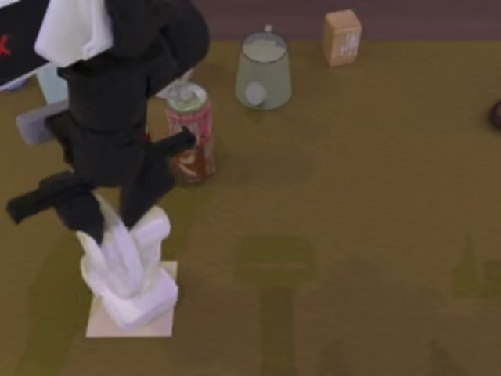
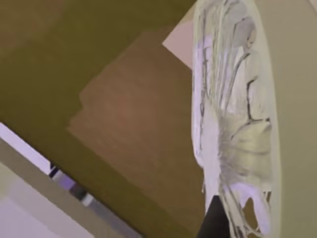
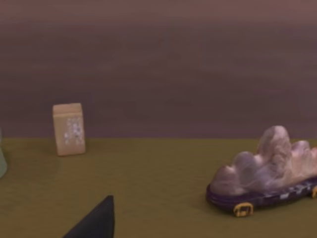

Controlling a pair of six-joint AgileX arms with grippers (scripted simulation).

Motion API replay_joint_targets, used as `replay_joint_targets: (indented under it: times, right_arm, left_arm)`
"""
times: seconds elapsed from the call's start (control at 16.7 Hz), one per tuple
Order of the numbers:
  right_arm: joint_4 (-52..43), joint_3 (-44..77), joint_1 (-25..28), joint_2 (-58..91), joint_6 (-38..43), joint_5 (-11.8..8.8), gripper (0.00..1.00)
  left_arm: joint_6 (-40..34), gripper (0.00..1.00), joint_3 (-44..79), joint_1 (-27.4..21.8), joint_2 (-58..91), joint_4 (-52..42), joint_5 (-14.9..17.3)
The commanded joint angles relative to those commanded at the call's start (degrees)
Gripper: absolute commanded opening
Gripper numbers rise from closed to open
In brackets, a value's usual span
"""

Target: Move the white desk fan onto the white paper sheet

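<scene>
Top view shows the olive worktop [image 1: 360, 235] with the left arm reaching down over its seven o'clock quarter, where the white desk fan [image 1: 129, 270] is over the white paper sheet [image 1: 106, 323]. The fan's squarish base covers most of the sheet, leaving a strip bare along the near and left edges. The left hand [image 1: 106, 227] sits at the top of the fan, its dark fingers on either side of the white body and apparently pinching it; letting go and lifting clear are still to come. Whether the base rests fully flat cannot be told. The left wrist view shows the fan's grilled head close up beside a corner of the sheet. At twelve o'clock stand a red can [image 1: 190, 133], a pale green lidded jar [image 1: 263, 72] and a tan carton [image 1: 342, 37]. The right arm is parked out of the top view; its fingers cannot be judged.
</scene>
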Motion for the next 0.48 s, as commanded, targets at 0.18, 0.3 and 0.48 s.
replay_joint_targets:
  times: [0.18, 0.3, 0.48]
  right_arm:
    - [0.0, 0.0, 0.0, 0.0, 0.0, 0.0, 1.0]
    - [0.0, 0.0, 0.0, 0.0, 0.0, 0.0, 1.0]
    - [0.0, 0.0, 0.0, 0.0, 0.0, 0.0, 1.0]
  left_arm:
    - [-19.3, 0.0, -3.9, 1.3, -3.7, 2.1, 1.1]
    - [-29.4, 0.0, -6.0, 2.1, -6.0, 3.9, 2.1]
    - [-40.1, 0.0, -8.3, 3.1, -8.9, 6.4, 3.5]
